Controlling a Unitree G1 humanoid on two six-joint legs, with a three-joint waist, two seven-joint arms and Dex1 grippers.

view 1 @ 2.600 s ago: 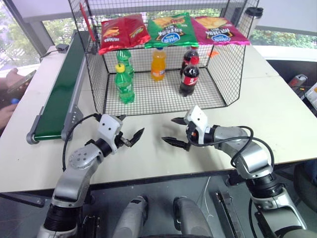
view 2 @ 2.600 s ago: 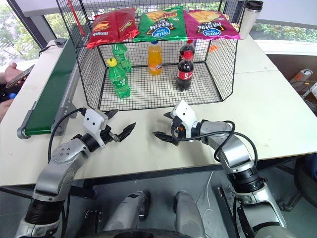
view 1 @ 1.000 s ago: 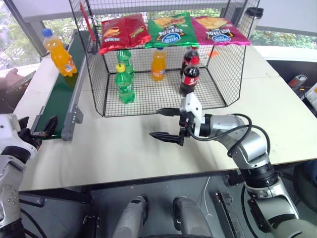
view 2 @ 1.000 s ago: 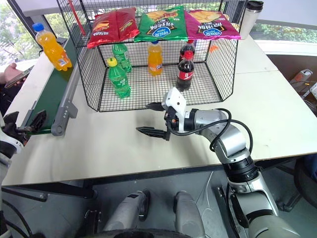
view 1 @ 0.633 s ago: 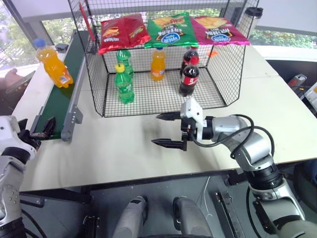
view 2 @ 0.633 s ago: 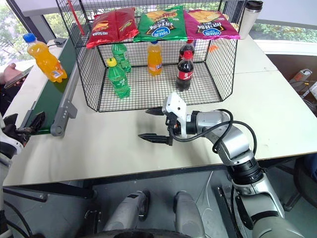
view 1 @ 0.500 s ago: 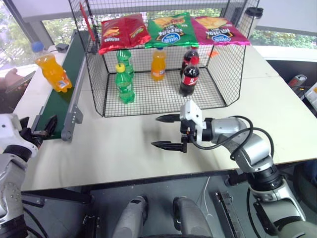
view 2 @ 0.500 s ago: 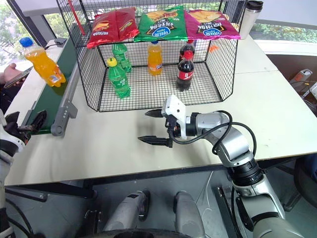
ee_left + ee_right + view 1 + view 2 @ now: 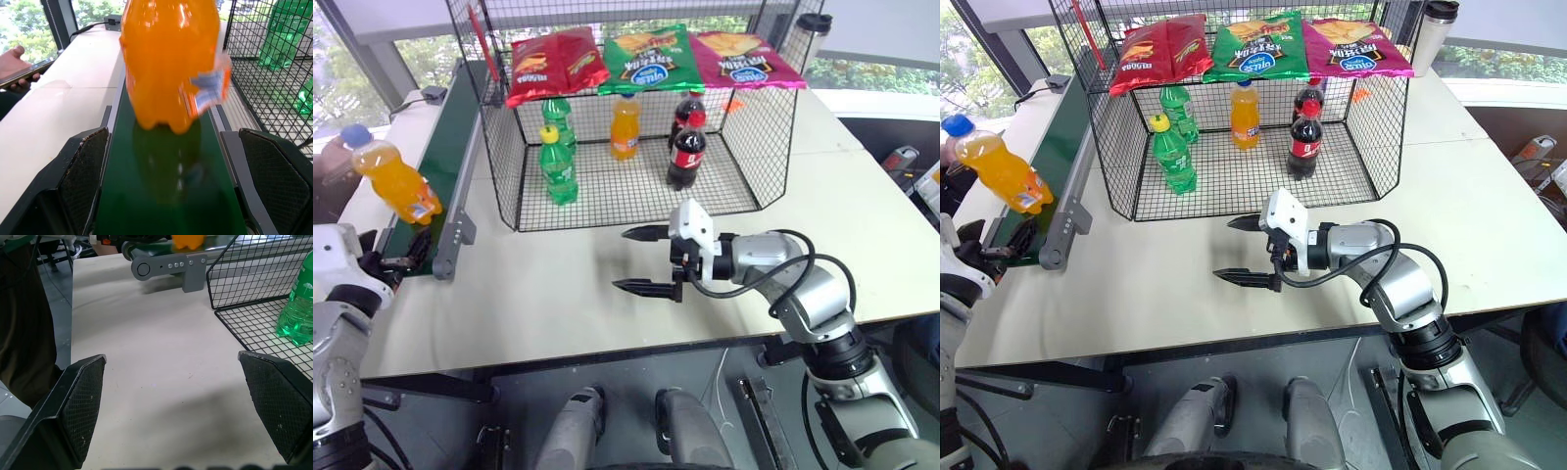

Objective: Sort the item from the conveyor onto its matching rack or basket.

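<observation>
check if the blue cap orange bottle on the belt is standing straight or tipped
Standing straight. The orange bottle stands upright with its blue cap on top, base still on the conveyor, just ahead of the open left claw.

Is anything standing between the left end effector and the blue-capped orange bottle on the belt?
Nothing visible. The left end effector is open at the near end of the conveyor, and the orange bottle stands just ahead of its fingers, with bare green belt between them.
</observation>
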